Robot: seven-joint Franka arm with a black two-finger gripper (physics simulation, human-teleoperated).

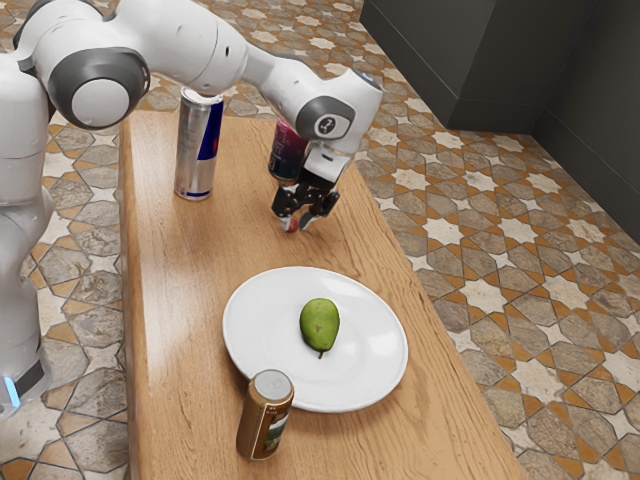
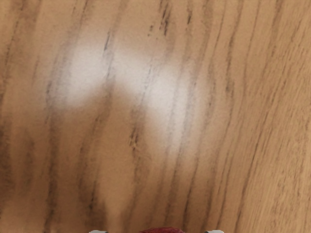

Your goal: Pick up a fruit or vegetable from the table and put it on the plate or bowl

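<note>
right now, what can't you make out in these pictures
- red can: exterior view, partly hidden behind the arm
- brown can: exterior view, label print too small to read
- red patch: wrist view, blurred and cut off by the lower edge; cannot tell what it is

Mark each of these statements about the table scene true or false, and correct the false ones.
1. The pear lies on the white plate. True.
2. The silver-and-blue can lies on its side. False: it stands upright on the table.
3. The gripper is directly above the pear. False: it is over bare wood beyond the plate, near the red can.
4. The brown can stands upright next to the plate. True.
</note>
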